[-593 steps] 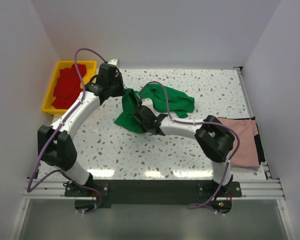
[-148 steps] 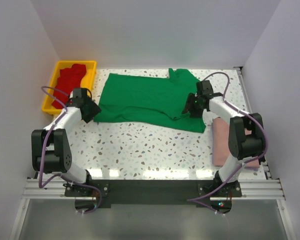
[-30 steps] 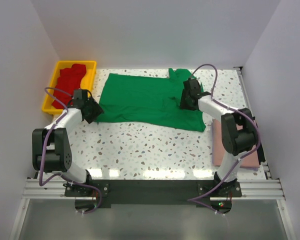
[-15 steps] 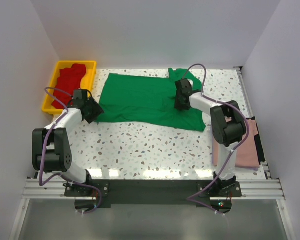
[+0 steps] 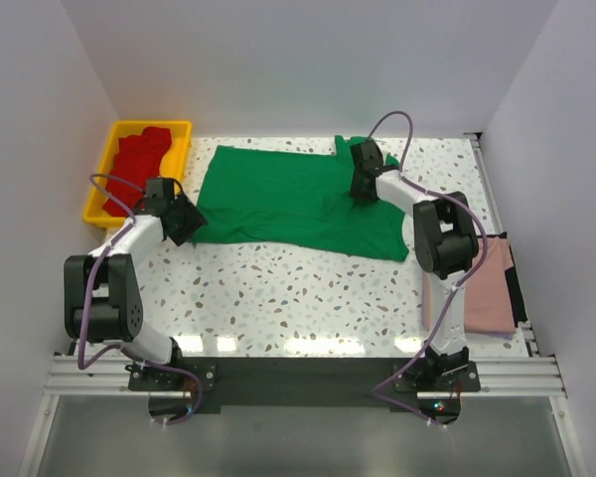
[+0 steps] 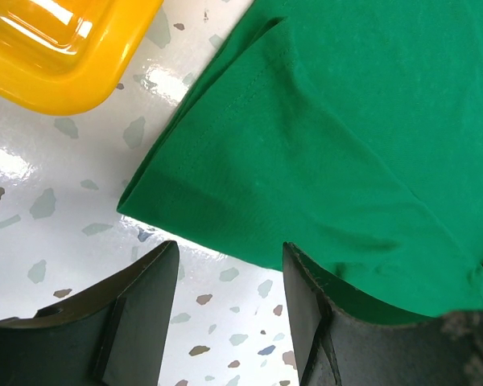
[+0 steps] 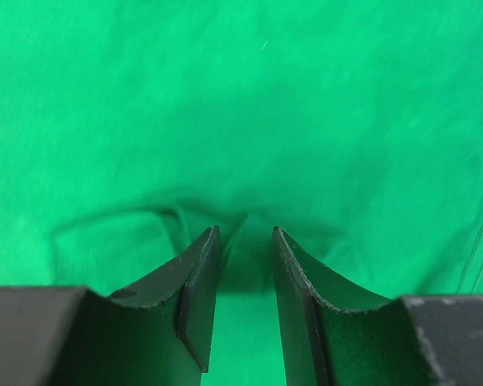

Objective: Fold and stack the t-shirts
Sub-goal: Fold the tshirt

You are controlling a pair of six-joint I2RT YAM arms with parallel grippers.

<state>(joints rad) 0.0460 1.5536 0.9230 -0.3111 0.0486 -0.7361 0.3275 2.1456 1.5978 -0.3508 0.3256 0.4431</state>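
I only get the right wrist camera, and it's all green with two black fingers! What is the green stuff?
Observer: It's a green t-shirt spread out flat on the table. The right gripper is over its right part, near the far sleeve.
Operator: Where's the other arm?
Observer: The left gripper is at the shirt's left near corner, with its jaws partly open and nothing in them.
Operator: Are there more shirts?
Observer: Yes. There are red t-shirts in a yellow tray at the far left, and a pink t-shirt lies at the table's right edge.
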